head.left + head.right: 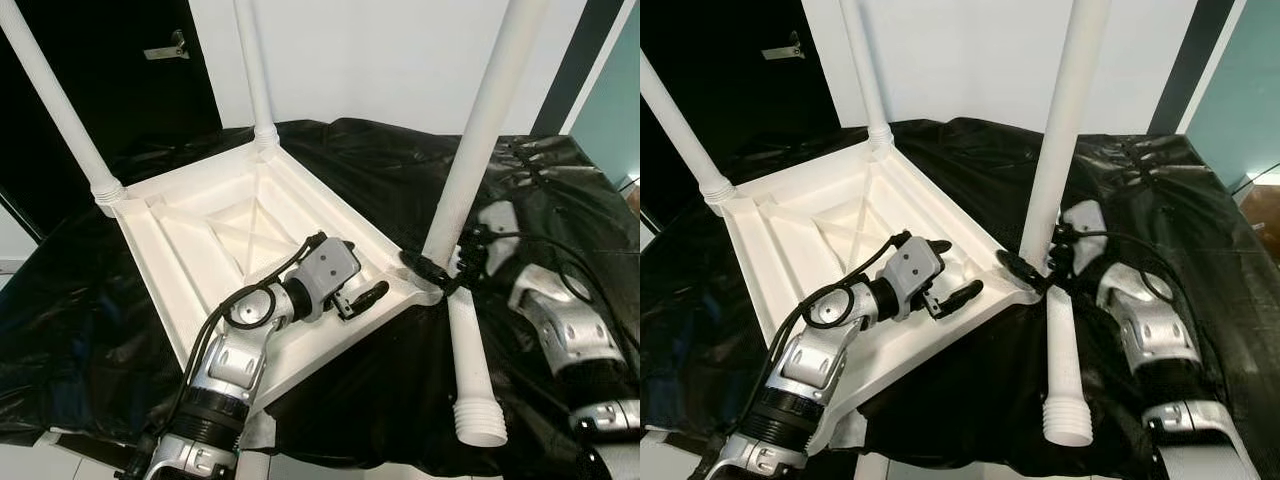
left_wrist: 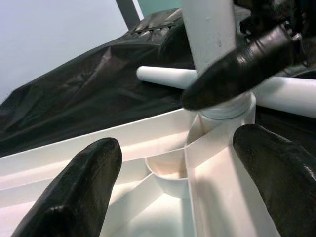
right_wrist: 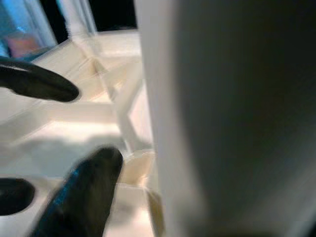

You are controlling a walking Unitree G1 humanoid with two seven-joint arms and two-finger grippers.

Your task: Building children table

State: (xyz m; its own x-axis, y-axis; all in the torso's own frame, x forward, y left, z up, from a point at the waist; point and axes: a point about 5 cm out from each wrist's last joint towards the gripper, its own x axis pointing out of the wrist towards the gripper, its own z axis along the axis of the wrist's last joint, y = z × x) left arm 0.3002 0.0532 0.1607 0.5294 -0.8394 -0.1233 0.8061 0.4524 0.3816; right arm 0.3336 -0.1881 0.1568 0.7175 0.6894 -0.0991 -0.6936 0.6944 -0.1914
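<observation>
A white plastic table top point(image 1: 180, 250) lies upside down on a black sheet. Two legs stand in its far corners point(image 1: 55, 100) point(image 1: 255, 70). A third leg point(image 1: 480, 130) stands upright in the near right corner. My right gripper point(image 1: 432, 270) is open around that leg's base, one finger point(image 2: 242, 64) crossing in front of it. My left gripper point(image 1: 960, 268) hovers open just above the ribbed underside, pointing at that same corner, with nothing between its fingers. A fourth leg point(image 1: 470, 370) lies loose on the sheet beside the corner, threaded end toward me.
The black sheet point(image 1: 380, 170) is crumpled and covers the whole work surface; its front edge runs close below my arms. A dark door point(image 1: 120, 70) stands at the back left, with a white wall behind the table.
</observation>
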